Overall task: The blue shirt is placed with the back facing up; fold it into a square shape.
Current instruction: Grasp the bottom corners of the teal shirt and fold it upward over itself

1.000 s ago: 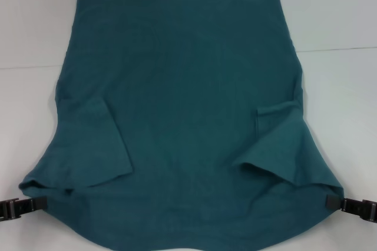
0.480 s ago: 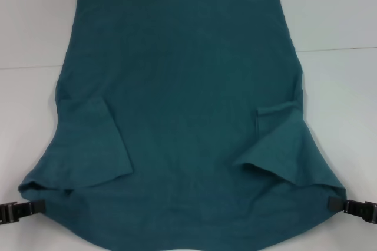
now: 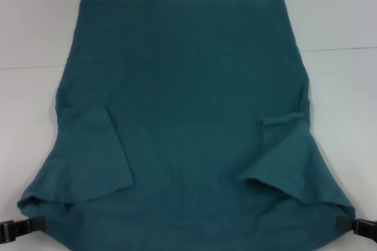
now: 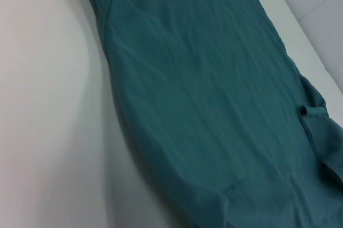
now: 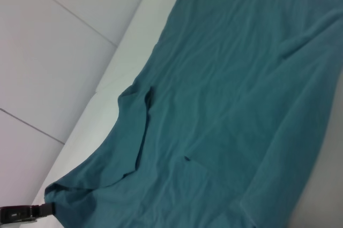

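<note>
The shirt [image 3: 188,121] lies plain side up across the white table [image 3: 347,21], sleeves folded inward. The left gripper [image 3: 36,224] and right gripper [image 3: 343,223] each pinch a near corner of it.

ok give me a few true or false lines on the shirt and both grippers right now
1. The blue shirt lies spread on the white table. True.
2. White lettering shows on the side facing up. False: the visible side is plain.
3. The left gripper is at the shirt's near left corner and the right gripper at its near right corner. True.
4. Both sleeves stick out sideways past the body. False: each lies folded inward over the body.
5. The shirt is already folded into a square. False: it is still long, wider at the near end.
</note>
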Available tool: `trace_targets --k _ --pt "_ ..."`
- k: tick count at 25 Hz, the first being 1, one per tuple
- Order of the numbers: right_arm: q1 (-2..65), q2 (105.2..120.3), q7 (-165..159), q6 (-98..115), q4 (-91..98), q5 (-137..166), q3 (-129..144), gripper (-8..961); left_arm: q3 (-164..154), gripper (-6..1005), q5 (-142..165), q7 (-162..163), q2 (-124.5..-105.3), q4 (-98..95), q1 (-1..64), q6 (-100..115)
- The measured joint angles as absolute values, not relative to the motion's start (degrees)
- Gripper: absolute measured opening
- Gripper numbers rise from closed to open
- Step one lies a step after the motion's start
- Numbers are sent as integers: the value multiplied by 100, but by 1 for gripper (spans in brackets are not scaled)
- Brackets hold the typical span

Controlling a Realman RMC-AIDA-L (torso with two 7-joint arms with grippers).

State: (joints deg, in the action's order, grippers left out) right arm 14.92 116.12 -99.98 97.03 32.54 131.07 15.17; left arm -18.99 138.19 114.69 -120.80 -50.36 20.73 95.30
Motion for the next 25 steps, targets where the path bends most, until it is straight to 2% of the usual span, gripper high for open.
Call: trace_targets --k 25 --pt "988 11537 -9716 10188 3266 13175 1534 36 -1363 3 13850 11201 -12085 -5083 1641 10209"
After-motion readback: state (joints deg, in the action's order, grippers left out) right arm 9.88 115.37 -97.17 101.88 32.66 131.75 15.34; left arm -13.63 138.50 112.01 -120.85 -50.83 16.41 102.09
